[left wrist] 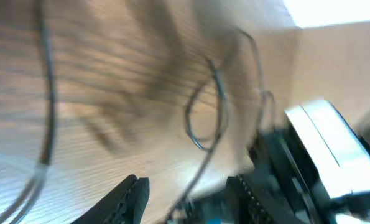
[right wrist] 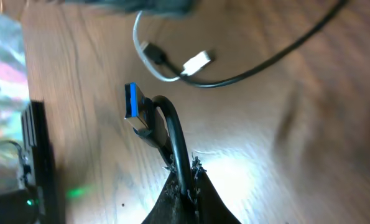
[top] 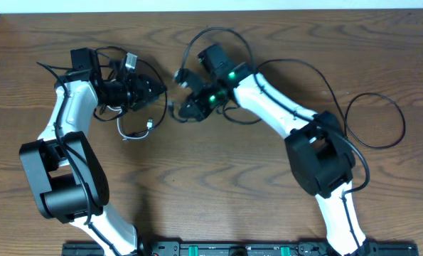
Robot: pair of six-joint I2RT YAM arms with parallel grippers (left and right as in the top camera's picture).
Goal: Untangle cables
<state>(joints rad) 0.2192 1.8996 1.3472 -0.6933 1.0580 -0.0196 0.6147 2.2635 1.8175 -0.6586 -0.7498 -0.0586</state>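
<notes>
Cables: several thin cords, black and one white, lying on the wooden tabletop between the two arms and toward its far edge. Nearest item, seen from the right wrist: a black cable pinched in the right gripper, whose jaws are fully closed on it a short way behind its blue-tongued plug. The plug end arches free above the wood. The hold so close to the plug is probably meant to let that end be led out through the neighbouring loops. Beyond it are a white cable curving to a small white plug, and a second black cable running diagonally away just beside that plug. From this view one cannot tell whether the two touch or cross. Left side, in a blurred wrist view: the left gripper has its jaws partly apart, and a thin dark cord runs up from between them into a small loop on the wood. The cord does not look clamped, though the blur leaves that unsure. This gripper seems placed opposite the right one to take a second strand, so the two can be drawn apart. Farthest is a black loop rising toward the tabletop's back edge in the overhead view. Containers: none in view, and all cords but the one in the right gripper lie loose on the bare wood. Status, as judged: separation is under way and the strands are not yet laid apart.
</notes>
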